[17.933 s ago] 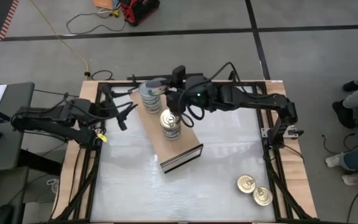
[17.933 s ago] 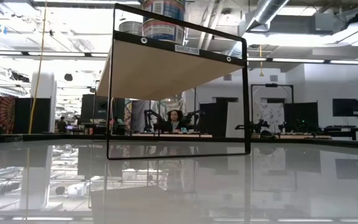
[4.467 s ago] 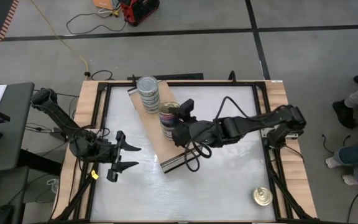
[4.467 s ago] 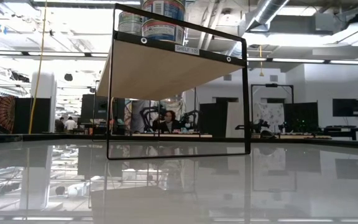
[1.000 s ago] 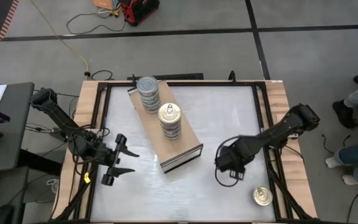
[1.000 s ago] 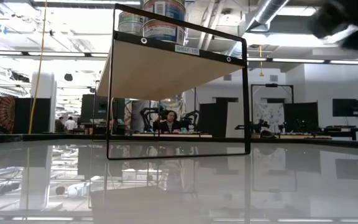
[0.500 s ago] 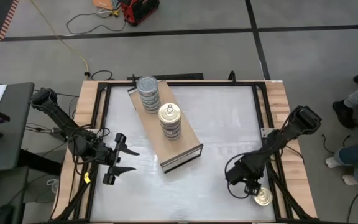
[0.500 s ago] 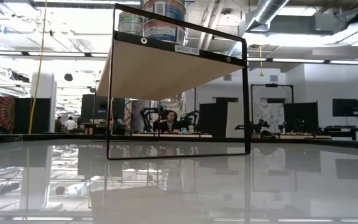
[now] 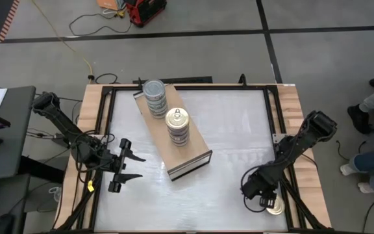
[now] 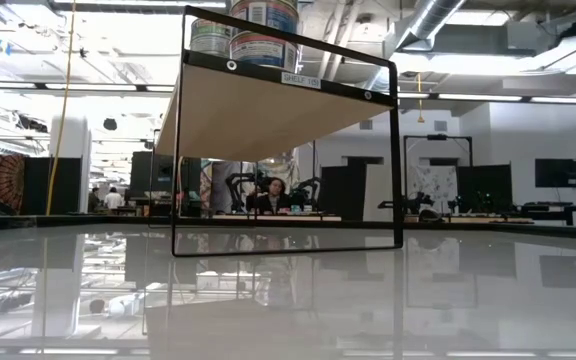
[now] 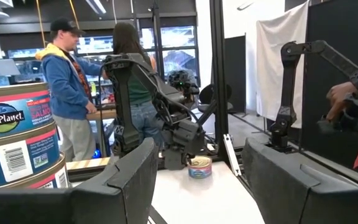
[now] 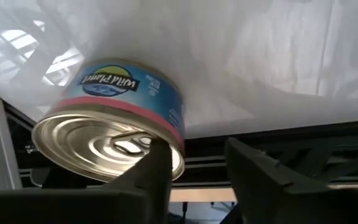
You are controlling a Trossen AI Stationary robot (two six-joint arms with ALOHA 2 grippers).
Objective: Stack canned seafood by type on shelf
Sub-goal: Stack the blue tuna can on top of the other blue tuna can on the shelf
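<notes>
The shelf, a light-wood board with a dark open end, lies slantwise on the table. On it stand a silver-topped stack of tins and a gold-topped stack. One gold-topped tin rests on its base near the table's near right corner. My right gripper is part open just beside that tin. In the right wrist view, the tin lies off to one side of the right gripper, with one finger in front of its rim. My left gripper waits open at the table's left side.
The low view shows the shelf raised on a dark frame, tins on top. The table's wooden frame and black rails run close beside the right arm. People stand in the room beyond. White tabletop stretches between shelf and right arm.
My right gripper has swung from over the shelf toward the table's near right corner and come down by the lone gold-topped tin. The tin has stayed where it was.
</notes>
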